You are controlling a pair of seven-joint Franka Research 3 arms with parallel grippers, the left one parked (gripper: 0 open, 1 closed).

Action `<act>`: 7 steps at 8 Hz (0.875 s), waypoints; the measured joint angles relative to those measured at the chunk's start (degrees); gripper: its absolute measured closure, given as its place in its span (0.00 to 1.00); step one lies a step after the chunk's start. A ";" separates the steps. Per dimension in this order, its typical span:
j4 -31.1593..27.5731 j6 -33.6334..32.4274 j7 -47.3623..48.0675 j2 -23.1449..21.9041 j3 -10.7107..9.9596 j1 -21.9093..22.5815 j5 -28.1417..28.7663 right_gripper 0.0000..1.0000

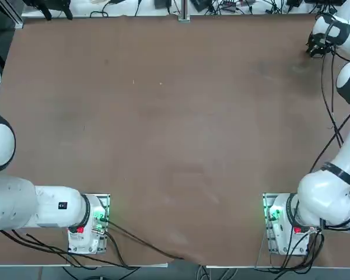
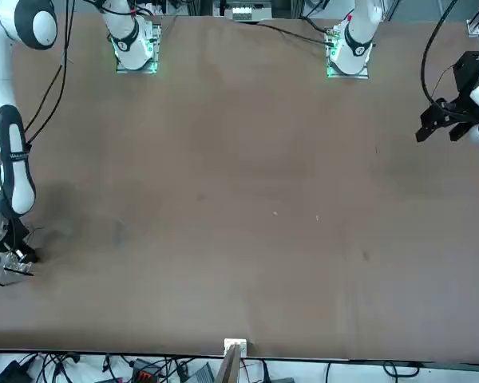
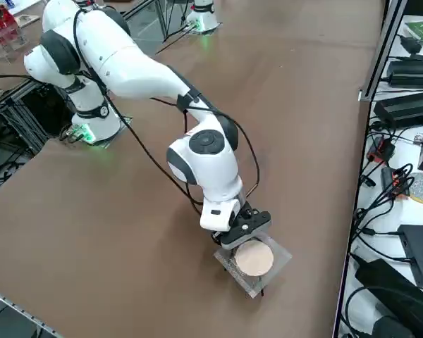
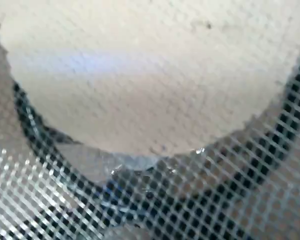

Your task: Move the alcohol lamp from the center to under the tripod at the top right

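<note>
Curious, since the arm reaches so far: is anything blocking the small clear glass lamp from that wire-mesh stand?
Nothing visible does. The right gripper sits against the thin-legged tripod with its wire mesh and round whitish top; the lamp itself is hidden.

Table (image 1: 163, 128): large, flat, brown matte top, bare across centre. Two arm bases bolted on near edge, left base (image 1: 90, 224) and right base (image 1: 283, 224), each showing green light. Black cables (image 1: 140, 242) trail from left base across surface toward table edge. Tripod (image 3: 254, 260) stands on table at far right corner: square wire mesh with round whitish disc in middle, thin dark legs below. Small pale specks (image 2: 275, 213) scattered on surface.
</note>
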 joint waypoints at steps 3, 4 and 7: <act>0.22 2.06 0.11 0.46 0.01 0.00 -0.02 0.77; 0.53 2.18 0.11 0.70 0.01 0.00 -0.05 0.77; 1.13 2.29 0.11 0.91 -0.01 -0.03 -0.09 0.76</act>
